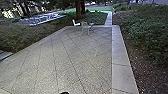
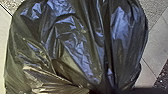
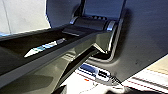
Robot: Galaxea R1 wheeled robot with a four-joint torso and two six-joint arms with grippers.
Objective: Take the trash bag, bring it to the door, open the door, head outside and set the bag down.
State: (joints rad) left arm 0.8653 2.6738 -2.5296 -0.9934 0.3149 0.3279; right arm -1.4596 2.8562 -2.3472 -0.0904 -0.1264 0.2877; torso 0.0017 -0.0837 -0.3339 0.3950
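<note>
The black trash bag (image 2: 75, 42) is outdoors, above the pale paving (image 2: 151, 72); the left fingers (image 2: 145, 91) seem to grasp its gathered neck (image 2: 106, 83). About the right gripper, I cannot tell. Such plastic should be soft, slippery, easily torn; the bunched neck is the safest hold.

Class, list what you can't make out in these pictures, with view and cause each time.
Inside the trash bag: left wrist view, hidden by dark plastic.
The bag's full outline: left wrist view, cut off by edge.
Dark shape: head view, cut off by bottom edge.
Details of the far chair: head view, too small.
</note>
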